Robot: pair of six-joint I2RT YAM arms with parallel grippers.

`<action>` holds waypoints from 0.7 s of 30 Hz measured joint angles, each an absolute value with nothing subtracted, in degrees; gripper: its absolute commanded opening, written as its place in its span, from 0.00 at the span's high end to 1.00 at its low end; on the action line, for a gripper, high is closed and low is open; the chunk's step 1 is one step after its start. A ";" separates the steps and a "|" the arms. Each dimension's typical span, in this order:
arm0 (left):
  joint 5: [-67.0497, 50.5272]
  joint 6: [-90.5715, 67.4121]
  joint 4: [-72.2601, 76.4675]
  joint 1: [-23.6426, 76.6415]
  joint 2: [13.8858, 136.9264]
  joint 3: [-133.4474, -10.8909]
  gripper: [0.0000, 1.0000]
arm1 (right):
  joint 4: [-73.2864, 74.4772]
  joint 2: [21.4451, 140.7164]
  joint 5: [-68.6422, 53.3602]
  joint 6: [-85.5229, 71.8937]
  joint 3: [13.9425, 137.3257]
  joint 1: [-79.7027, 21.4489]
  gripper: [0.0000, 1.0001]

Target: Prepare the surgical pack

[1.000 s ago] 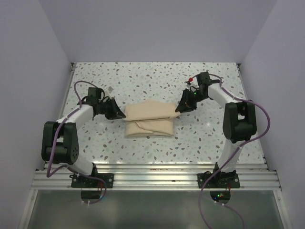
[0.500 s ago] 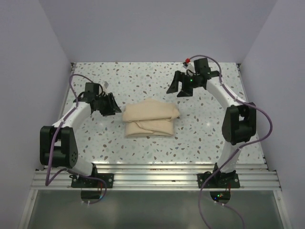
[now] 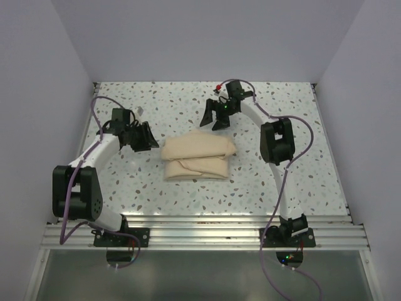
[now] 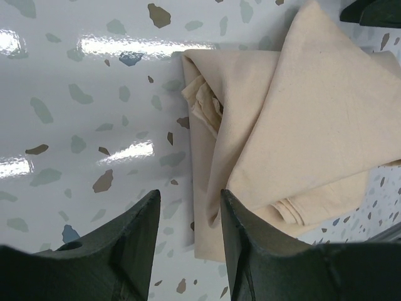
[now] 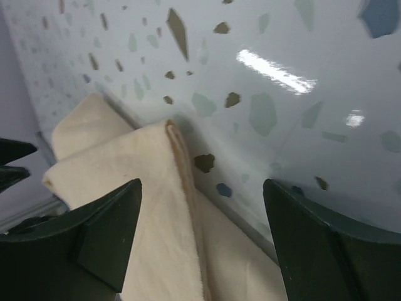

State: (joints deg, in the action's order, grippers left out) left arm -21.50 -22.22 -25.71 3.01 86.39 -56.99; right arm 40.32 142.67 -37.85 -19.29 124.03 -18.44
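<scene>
Speckled table (image 3: 282, 179): surgical pack (image 3: 197, 157) lies folded; left gripper (image 3: 150, 141) partly open, right gripper (image 3: 212, 119) wide, both empty.

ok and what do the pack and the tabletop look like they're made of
The surgical pack looks like woven cloth, matte tan-beige: soft folds, a stitched hem, no glare. The table is a hard, glossy speckled surface, terrazzo-like, maybe stone or laminate; bright reflections show on it in the wrist views.

You will find no text, label, brand, number or sign that can be read in these views, neither on the surgical pack (image 3: 197, 157) nor on the table (image 3: 269, 185).
</scene>
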 measured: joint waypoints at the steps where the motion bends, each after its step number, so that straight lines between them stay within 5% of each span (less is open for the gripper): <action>1: -21.67 -22.02 -25.67 2.98 86.39 -56.93 0.53 | 40.77 143.55 -38.59 -19.14 124.03 -18.52 0.18; 14: -23.77 -22.00 -24.43 2.63 87.22 -56.27 0.54 | 39.48 146.10 -49.17 -20.21 124.07 -21.63 0.31; 21: -23.83 -22.00 -24.45 2.52 87.22 -56.25 0.54 | 35.31 146.41 -51.18 -25.19 124.05 -22.83 0.60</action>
